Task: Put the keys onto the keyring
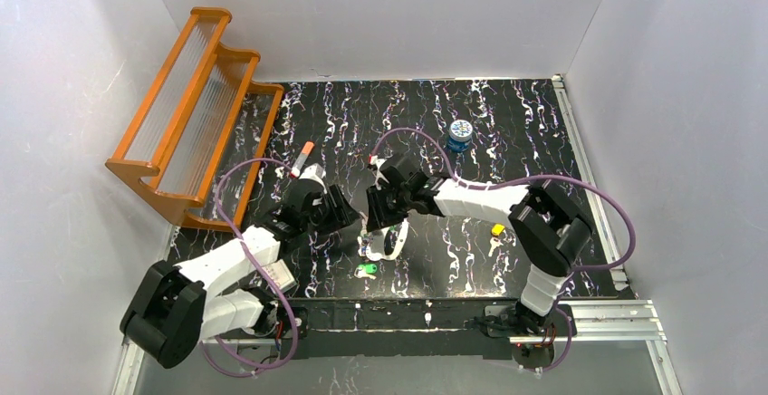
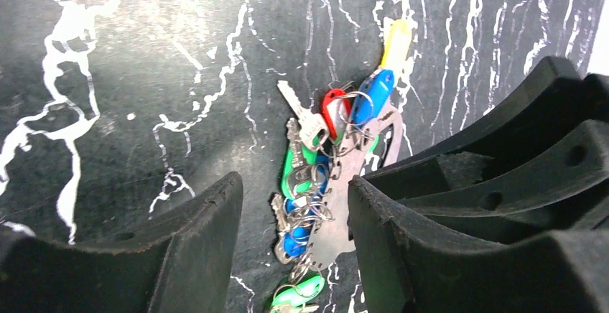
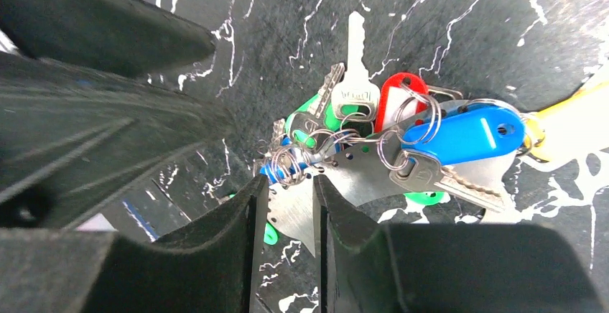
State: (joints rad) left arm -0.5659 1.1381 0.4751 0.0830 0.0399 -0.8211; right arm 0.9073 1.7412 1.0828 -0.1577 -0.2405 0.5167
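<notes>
Where the two arms meet over the black marbled table (image 1: 507, 141), the right claw (image 3: 289, 191) is seen partly open over the keyring (image 3: 345, 176), a flat silvery band with small holes along its edge, visible below the gap between its fingers (image 3: 230, 255). Just beyond that claw's tips the keys (image 3: 459, 133) are bunched on small wire rings threaded through the band: a blue head lies to the right of the tips, a red head (image 3: 398, 97) and a bare silver key (image 3: 355, 69) lie further ahead, and green heads (image 3: 305, 123) are partly hidden under the wire. The left claw (image 2: 294, 184) is held with its jaws apart, one on each side of the same bunch. The band lies just beside its right finger (image 2: 402, 241); whether they touch cannot be told. A yellow head (image 2: 396, 40) is seen at the end of the bunch farthest from this claw. From above, a loose green key (image 1: 367, 271) lies nearer the arm bases than both claws, and a loose yellow key (image 1: 497, 229) lies well to the right of the right claw. A small round blue tin (image 1: 460, 132) stands beyond the right claw, and an orange-tipped white tube (image 1: 302, 158) lies just beyond the left claw.
</notes>
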